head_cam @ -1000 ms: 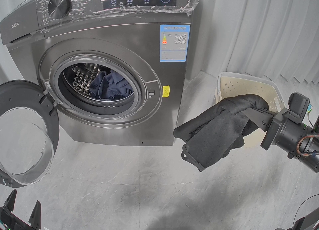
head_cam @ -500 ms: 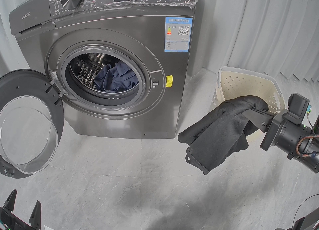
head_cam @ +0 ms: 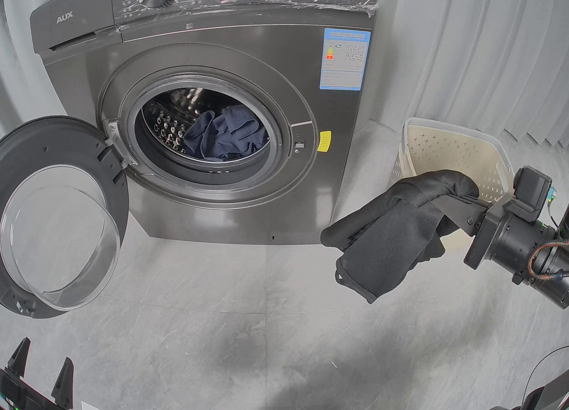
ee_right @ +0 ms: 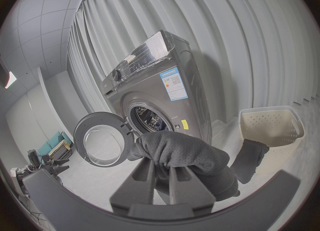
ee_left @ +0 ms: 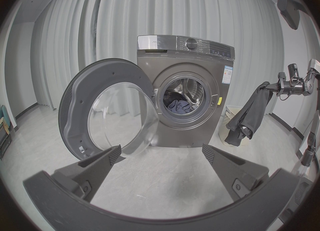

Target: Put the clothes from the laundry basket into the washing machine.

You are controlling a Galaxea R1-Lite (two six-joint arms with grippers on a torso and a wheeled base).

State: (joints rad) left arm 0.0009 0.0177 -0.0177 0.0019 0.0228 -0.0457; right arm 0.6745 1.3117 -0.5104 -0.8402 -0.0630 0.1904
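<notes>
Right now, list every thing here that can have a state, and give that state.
washer door: open, swung wide.
blue garment: lying inside the drum.
right gripper: shut on the black garment.
black garment: hanging in the air, off the floor.
basket: upright on the floor.
left gripper: open, holding nothing.

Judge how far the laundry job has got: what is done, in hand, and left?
Done: door open, blue garment in the drum. In hand: right gripper shut on a black garment, held in the air beside the basket. Left: put it in the drum; the basket looks empty.
</notes>
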